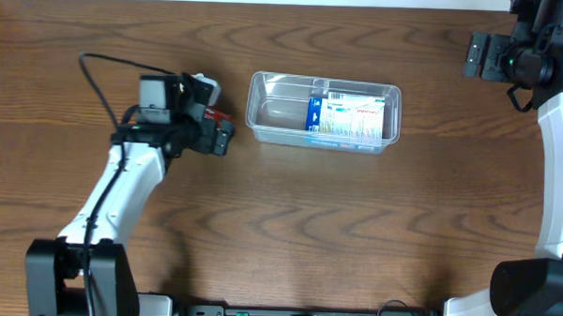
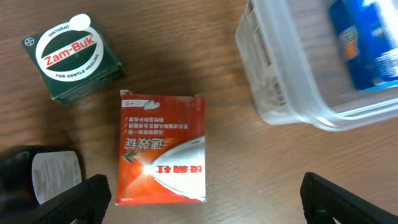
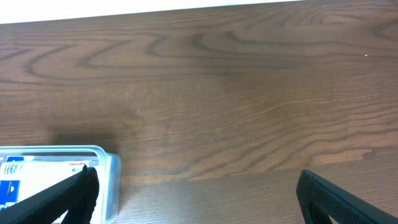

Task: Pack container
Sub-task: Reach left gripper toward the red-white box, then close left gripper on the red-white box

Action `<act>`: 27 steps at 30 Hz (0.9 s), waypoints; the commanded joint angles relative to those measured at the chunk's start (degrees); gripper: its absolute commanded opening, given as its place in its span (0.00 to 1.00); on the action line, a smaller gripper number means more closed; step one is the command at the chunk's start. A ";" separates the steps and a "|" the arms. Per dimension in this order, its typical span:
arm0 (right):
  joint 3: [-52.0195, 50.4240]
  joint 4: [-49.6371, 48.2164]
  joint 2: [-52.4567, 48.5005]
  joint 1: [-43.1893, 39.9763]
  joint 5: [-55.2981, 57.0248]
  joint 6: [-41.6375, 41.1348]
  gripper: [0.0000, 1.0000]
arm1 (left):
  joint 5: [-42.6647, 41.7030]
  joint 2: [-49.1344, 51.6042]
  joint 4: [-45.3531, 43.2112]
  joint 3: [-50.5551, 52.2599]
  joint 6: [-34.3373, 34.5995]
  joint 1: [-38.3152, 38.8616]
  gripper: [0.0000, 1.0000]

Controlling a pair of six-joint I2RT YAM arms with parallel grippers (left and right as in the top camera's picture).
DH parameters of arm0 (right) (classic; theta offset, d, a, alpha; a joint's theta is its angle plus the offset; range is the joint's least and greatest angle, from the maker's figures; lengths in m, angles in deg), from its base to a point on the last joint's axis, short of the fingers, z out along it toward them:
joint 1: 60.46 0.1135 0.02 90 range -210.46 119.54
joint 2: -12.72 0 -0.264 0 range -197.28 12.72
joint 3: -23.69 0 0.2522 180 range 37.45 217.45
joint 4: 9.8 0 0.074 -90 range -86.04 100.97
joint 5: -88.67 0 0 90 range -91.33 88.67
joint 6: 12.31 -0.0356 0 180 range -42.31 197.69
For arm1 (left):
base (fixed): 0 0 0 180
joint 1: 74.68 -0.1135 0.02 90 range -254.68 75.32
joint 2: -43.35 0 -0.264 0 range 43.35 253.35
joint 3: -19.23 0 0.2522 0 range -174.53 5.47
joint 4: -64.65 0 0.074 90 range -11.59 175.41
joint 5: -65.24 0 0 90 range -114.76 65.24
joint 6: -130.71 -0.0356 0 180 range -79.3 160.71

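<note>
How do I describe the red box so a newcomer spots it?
Start at the clear plastic container in the middle of the wooden table; small items lie off its short end. The red box is the one nearest it, lying flat, with white Chinese characters, unlike the green Zam-Buk box and dark white-labelled bottle.

The backdrop is the desk: dark brown wood with bold wavy grain, showing in every view. Lighting's soft and even, just faint shadows on the wood. Past the far edge there's a pale strip, can't tell what.
</note>
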 commanded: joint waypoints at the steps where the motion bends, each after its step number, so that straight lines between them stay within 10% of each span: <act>1: 0.26 0.04 -0.13 -0.22 0.39 -0.81 0.99 | 6.91 2.73 -0.07 -1.36 -0.35 1.33 0.98; 27: 0.26 0.04 -0.13 -0.22 0.37 -0.81 0.99 | 6.88 21.09 31.74 -30.58 3.34 1.42 0.98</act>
